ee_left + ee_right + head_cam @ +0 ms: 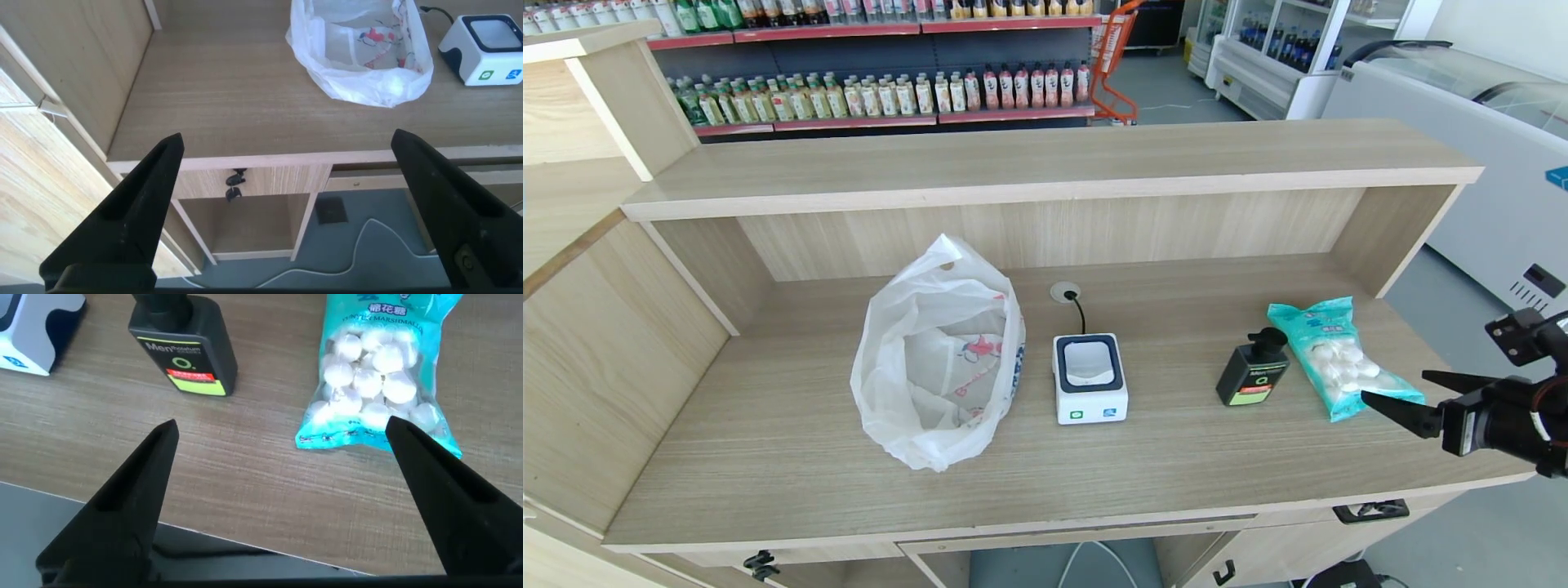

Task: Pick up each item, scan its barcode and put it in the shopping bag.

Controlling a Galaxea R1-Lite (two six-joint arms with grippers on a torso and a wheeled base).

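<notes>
A white plastic shopping bag [939,355] [364,45] stands open on the left of the counter. Right of it sits a white barcode scanner [1089,377] [486,49] [29,331] with a dark window. Further right stands a black pump bottle [1252,370] [184,347], and beside it lies a teal bag of white marshmallows [1333,358] [382,371]. My right gripper [1392,390] [282,490] is open, hovering at the counter's right front edge, just short of the marshmallow bag. My left gripper [286,204] is open, held off the counter's front left edge, above the floor.
The wooden counter [1094,457] has a raised back shelf and side walls. A cable runs from the scanner to a grommet [1065,291]. Open desk room lies in front of the scanner and bag. Store shelves of bottles [882,94] and freezers [1462,106] stand behind.
</notes>
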